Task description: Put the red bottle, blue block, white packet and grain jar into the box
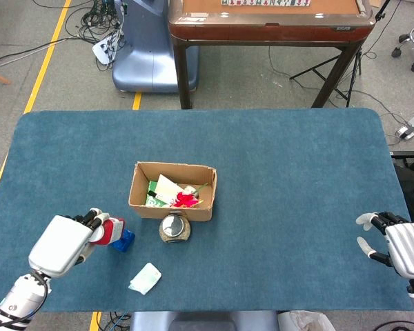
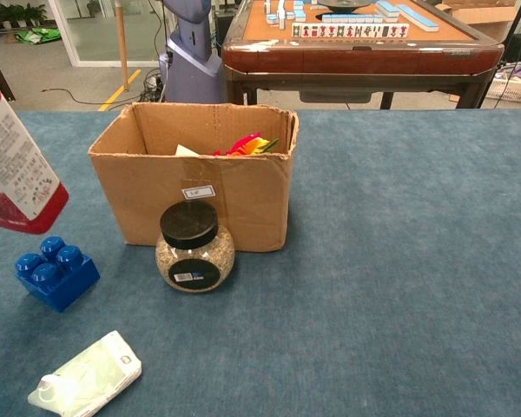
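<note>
My left hand [image 1: 63, 243] grips the red bottle [image 1: 109, 232] and holds it in the air, left of the box. In the chest view only the bottle [image 2: 16, 169] shows, tilted at the left edge and clear of the table. The blue block [image 1: 124, 240] lies on the cloth just below it, also seen in the chest view [image 2: 56, 274]. The white packet [image 1: 145, 278] lies near the front edge. The grain jar [image 1: 174, 227], with its black lid, stands against the front wall of the cardboard box [image 1: 139, 195]. My right hand [image 1: 399, 245] rests far right, fingers apart and empty.
The box [image 2: 243, 187] holds papers and a red and yellow item. A brown game table [image 1: 269, 21] stands beyond the far edge of the blue table.
</note>
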Action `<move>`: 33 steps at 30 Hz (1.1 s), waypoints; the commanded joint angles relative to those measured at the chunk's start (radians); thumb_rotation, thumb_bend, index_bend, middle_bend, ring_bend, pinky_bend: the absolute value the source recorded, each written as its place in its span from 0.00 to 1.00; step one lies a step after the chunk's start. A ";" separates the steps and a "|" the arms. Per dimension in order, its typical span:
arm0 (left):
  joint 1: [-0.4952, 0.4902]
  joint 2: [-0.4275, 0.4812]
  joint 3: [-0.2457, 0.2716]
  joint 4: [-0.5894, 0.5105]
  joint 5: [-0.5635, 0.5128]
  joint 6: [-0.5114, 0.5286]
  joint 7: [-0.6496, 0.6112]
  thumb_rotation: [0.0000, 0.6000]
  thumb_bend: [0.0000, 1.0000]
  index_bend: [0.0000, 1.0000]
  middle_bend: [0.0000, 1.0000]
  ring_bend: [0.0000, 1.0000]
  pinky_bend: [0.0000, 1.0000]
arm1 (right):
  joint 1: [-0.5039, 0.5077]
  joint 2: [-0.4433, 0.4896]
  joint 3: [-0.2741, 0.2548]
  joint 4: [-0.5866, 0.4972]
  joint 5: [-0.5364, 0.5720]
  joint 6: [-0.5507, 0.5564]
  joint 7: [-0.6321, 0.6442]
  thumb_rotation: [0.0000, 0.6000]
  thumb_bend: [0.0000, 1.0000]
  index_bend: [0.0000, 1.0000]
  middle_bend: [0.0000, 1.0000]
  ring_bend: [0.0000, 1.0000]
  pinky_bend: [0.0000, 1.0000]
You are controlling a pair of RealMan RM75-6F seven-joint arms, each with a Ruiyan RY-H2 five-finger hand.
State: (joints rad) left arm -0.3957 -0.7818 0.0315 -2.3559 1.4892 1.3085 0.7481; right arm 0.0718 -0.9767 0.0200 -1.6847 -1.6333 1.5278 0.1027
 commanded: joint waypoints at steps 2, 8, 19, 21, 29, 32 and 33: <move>0.032 0.032 -0.015 0.000 0.035 0.052 -0.016 1.00 0.26 0.67 0.69 0.63 0.78 | -0.001 0.000 -0.001 -0.001 -0.002 0.002 0.000 1.00 0.29 0.45 0.53 0.43 0.58; 0.054 0.046 -0.047 0.000 0.067 0.098 -0.043 1.00 0.26 0.67 0.69 0.63 0.78 | 0.000 -0.001 -0.001 -0.001 -0.002 -0.001 -0.003 1.00 0.29 0.45 0.53 0.43 0.58; -0.026 -0.052 -0.172 0.000 -0.001 0.069 -0.060 1.00 0.26 0.68 0.69 0.63 0.79 | 0.004 -0.006 -0.001 0.004 0.004 -0.011 -0.004 1.00 0.29 0.45 0.53 0.43 0.58; -0.052 -0.079 -0.201 0.000 -0.043 0.058 -0.046 1.00 0.26 0.68 0.69 0.63 0.79 | 0.004 -0.005 0.000 0.005 0.005 -0.010 -0.002 1.00 0.29 0.45 0.53 0.43 0.58; -0.163 -0.175 -0.269 0.015 -0.200 -0.012 0.040 1.00 0.26 0.68 0.69 0.63 0.79 | 0.004 -0.002 0.002 0.007 0.008 -0.010 0.006 1.00 0.29 0.45 0.53 0.43 0.58; -0.202 -0.215 -0.280 0.034 -0.255 -0.031 0.081 1.00 0.26 0.68 0.69 0.63 0.79 | 0.004 -0.001 0.001 0.007 0.008 -0.010 0.008 1.00 0.29 0.45 0.53 0.43 0.58; -0.217 -0.232 -0.285 0.045 -0.278 -0.037 0.096 1.00 0.26 0.68 0.69 0.63 0.79 | 0.005 -0.001 0.001 0.007 0.008 -0.010 0.009 1.00 0.29 0.45 0.53 0.43 0.58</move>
State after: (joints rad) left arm -0.5855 -0.9854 -0.2408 -2.3288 1.2438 1.2882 0.8166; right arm 0.0764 -0.9773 0.0215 -1.6775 -1.6250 1.5176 0.1115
